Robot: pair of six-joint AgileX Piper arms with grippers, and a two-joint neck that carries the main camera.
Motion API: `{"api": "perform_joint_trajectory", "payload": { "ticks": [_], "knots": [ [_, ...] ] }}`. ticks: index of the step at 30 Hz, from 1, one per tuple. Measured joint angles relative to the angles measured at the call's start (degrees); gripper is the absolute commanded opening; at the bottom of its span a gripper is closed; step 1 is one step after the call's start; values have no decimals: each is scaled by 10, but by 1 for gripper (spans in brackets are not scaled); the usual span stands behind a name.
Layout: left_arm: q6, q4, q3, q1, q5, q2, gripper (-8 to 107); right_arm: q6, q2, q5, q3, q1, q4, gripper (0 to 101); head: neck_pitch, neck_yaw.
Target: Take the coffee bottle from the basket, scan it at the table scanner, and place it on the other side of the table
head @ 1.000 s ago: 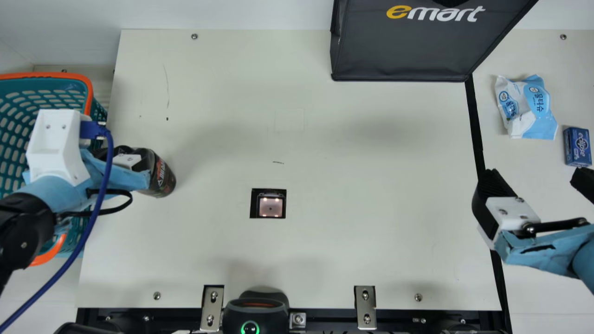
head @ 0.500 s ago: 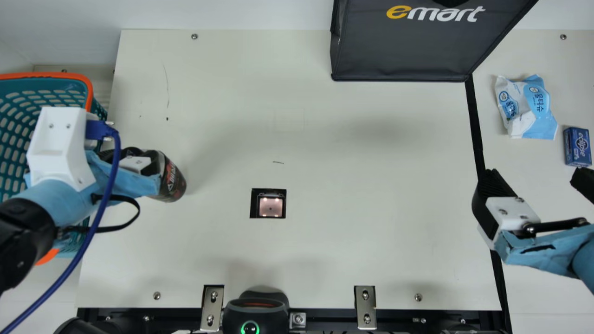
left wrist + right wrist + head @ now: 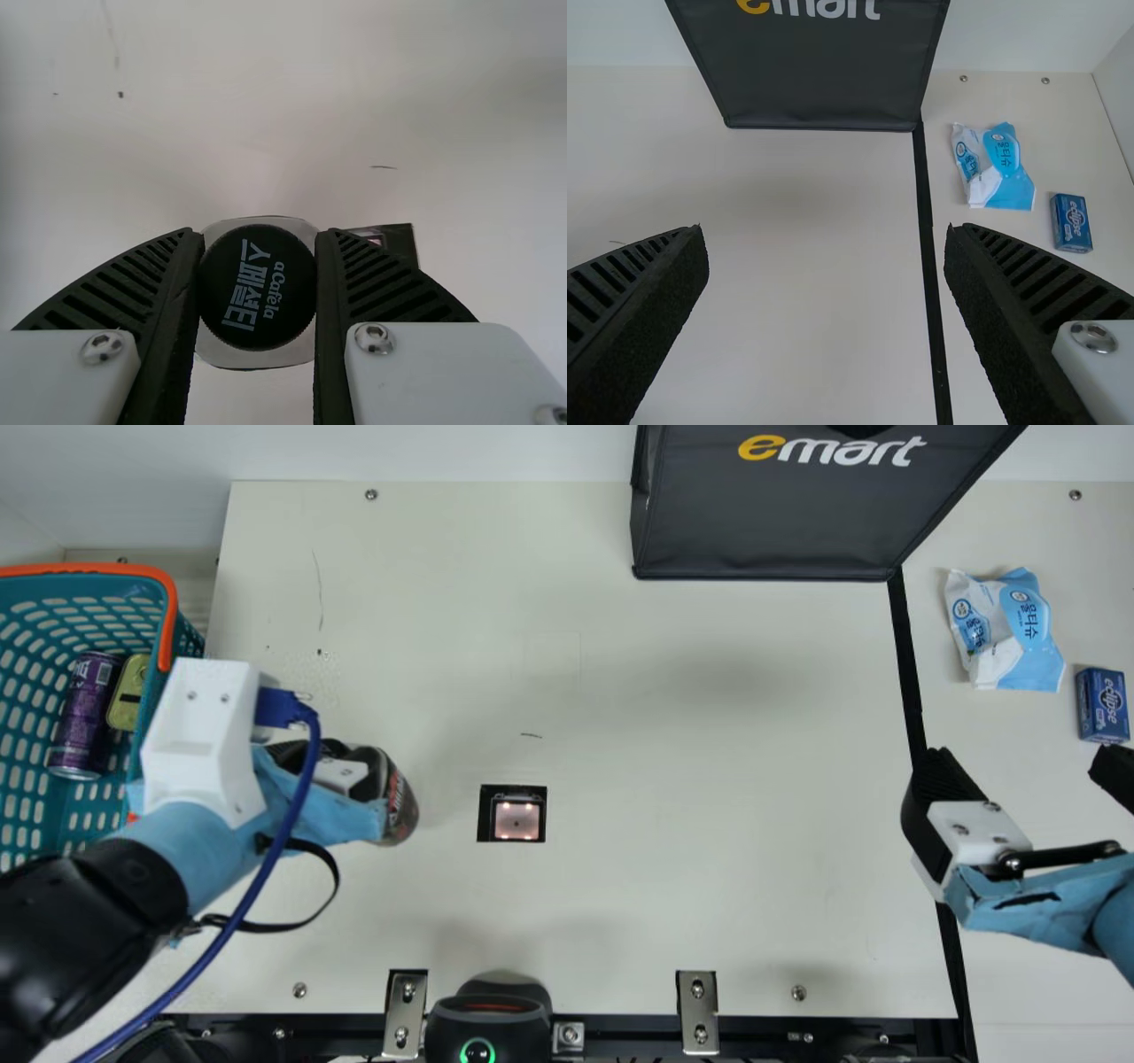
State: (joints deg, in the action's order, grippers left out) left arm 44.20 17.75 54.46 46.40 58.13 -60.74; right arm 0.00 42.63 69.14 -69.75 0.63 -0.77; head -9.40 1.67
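Observation:
Left of the table scanner [image 3: 516, 820] in the main view, my left gripper [image 3: 341, 775] holds the dark coffee bottle [image 3: 401, 808] by its cap end, over the table's left part. In the left wrist view the black cap [image 3: 257, 288] is squeezed between both fingers of my left gripper [image 3: 257, 288], and part of the scanner [image 3: 399, 241] peeks out beside one finger. My right gripper [image 3: 1032, 766] is at the right side, fingers wide apart and nothing between them; the right wrist view shows my right gripper [image 3: 826, 243] open too. The basket [image 3: 168, 615] stands at the far left.
A purple can [image 3: 84, 713] and a yellowish tin [image 3: 129, 693] lie in the basket. A dark bag [image 3: 771, 514] stands at the back. Beyond the black line on the right are a wipes pack [image 3: 1005, 629] and a small blue box [image 3: 1103, 706]. A black device [image 3: 487, 1019] is at the front edge.
My left gripper has carried the bottle rightward and slightly toward the front, away from the basket, uncovering the can and tin there. The right arm has kept still.

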Motion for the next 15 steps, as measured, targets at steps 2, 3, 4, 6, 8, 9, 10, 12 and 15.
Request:
{"api": "perform_joint_trajectory", "payload": {
  "ticks": [2, 3, 4, 6, 8, 9, 10, 12, 15],
  "knots": [
    [19, 1, 2, 22, 1, -3, -8, 0, 0, 0, 0, 0, 0, 95, 1, 0],
    [24, 1, 3, 29, 3, -4, -8, 0, 0, 0, 0, 0, 0, 95, 0, 0],
    [33, 0, 3, 38, 3, -5, -8, 0, 0, 0, 0, 0, 0, 95, 0, 0],
    [45, -5, 5, 54, 4, -7, -8, 0, 0, 0, 0, 0, 0, 95, 1, 0],
    [54, -11, 7, 68, 3, -8, -8, 0, 0, 0, 0, 0, 0, 95, 1, 0],
    [57, -14, 7, 73, 2, -9, -8, 0, 0, 0, 0, 0, 0, 95, 0, 0],
    [62, -18, 8, 78, 1, -9, -8, 0, 0, 0, 0, 0, 0, 95, 0, 0],
    [65, -29, 8, 86, -4, -10, -8, 0, 0, 0, 0, 0, 0, 95, 0, 0],
    [68, -44, 8, 97, -10, -10, -8, 0, 0, 0, 0, 0, 0, 95, 1, 0]
  ]
}}
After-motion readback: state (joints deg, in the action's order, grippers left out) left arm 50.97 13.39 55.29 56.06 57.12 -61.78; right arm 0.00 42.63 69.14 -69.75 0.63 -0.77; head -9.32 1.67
